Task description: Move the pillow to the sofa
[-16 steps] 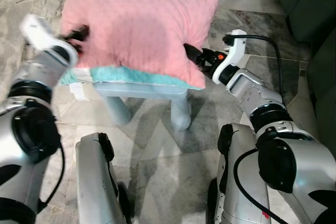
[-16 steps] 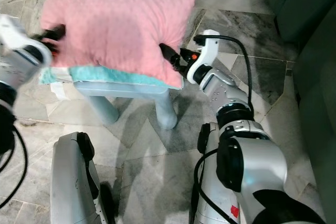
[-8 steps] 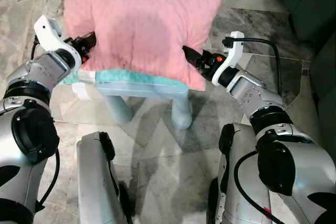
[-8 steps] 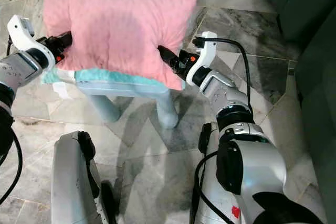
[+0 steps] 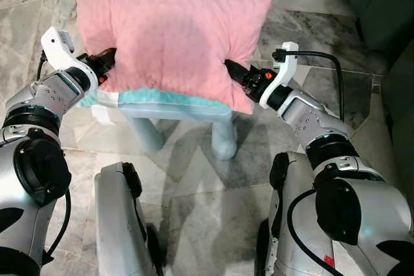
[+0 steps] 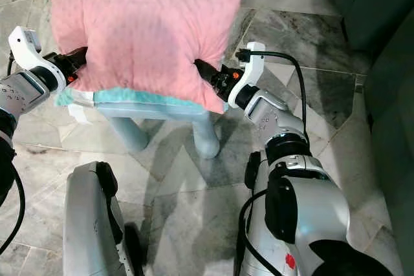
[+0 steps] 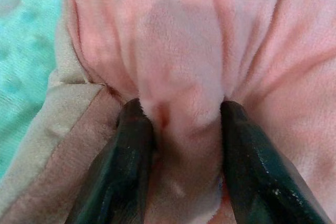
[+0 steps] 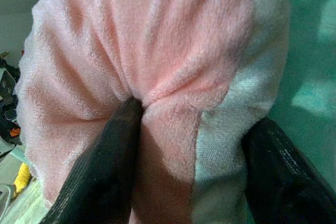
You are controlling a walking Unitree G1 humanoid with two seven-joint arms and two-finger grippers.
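A pink plush pillow lies on a teal cushion on a small pale blue chair. My left gripper is at the pillow's left edge, and in the left wrist view its black fingers are shut on a fold of pink fabric. My right gripper is at the pillow's right lower corner. In the right wrist view its fingers pinch the pillow's edge.
Grey marble floor spreads around the chair. A dark green sofa stands at the right, close to my right arm. My own silver legs fill the lower part of the view.
The left gripper shut on the pillow's left edge. The right gripper stayed on the right corner. The pillow has not risen.
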